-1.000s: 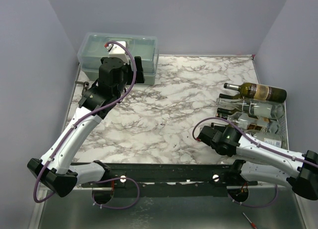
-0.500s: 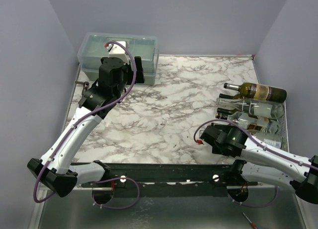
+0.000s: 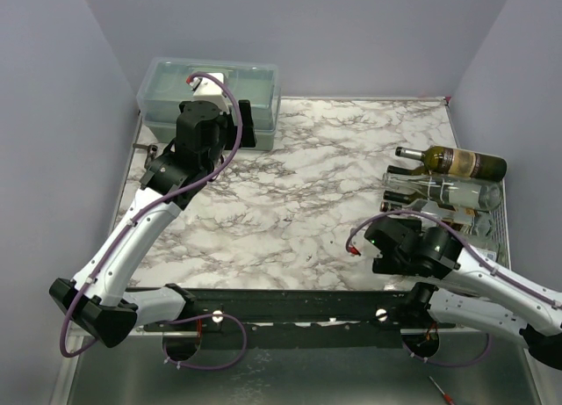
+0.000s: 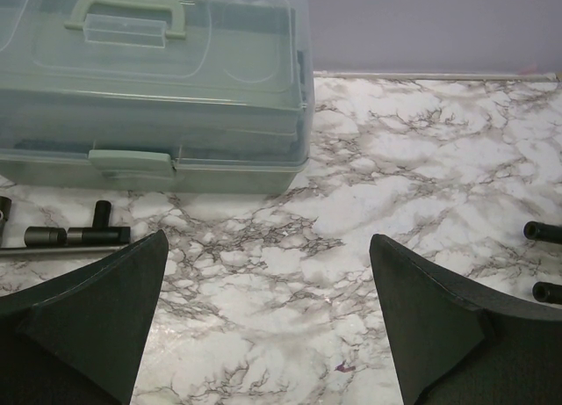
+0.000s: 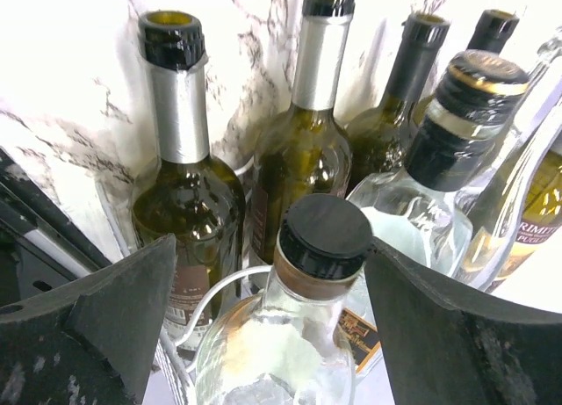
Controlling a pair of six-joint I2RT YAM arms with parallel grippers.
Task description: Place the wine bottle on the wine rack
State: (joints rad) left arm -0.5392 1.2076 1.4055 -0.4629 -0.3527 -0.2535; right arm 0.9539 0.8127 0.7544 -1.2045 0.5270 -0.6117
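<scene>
Top view: the wine rack (image 3: pixel 502 222) sits at the right edge of the marble table (image 3: pixel 307 185), loaded with several bottles lying on their sides. Their long axes run left-right, with the necks pointing left toward the table centre. The dark bottle (image 3: pixel 452 162) with a tan label lies furthest back and clear ones lie nearer; labels are too small to read here. The right arm (image 3: pixel 479 278) reaches in from the right base, its wrist at the rack's near-left corner, covering part of the lower bottles; the fingers can't be made out from here. The left arm (image 3: pixel 132 238) stretches to the far-left corner, wrist in front of the grey-green toolbox (image 3: pixel 259 89). A small T-shaped tool (image 3: pixel 145 148) lies on the table just left of the arm. Left wrist view: the left gripper (image 4: pixel 268 238) is spread wide with nothing between the fingers and bare marble below. The toolbox is ahead with its lid shut, and the T-shaped tool lies left of the left finger. No writing is visible. Right wrist view: the right gripper (image 5: pixel 270 247) is spread wide, holding nothing. The black cap of the clear wine bottle (image 5: pixel 281 335) sits in the gap between the fingers; I can't tell if either finger touches it. That bottle rests in the rack, white wire curving past its shoulder, neck pointing up-frame and toward the camera. Behind it are two green bottles (image 5: pixel 189 203) with silver foil necks, and more dark and clear ones to the right, all necks pointing the same way. One label at the right edge reads in part "RIMIT"; other print is illegible.
</scene>
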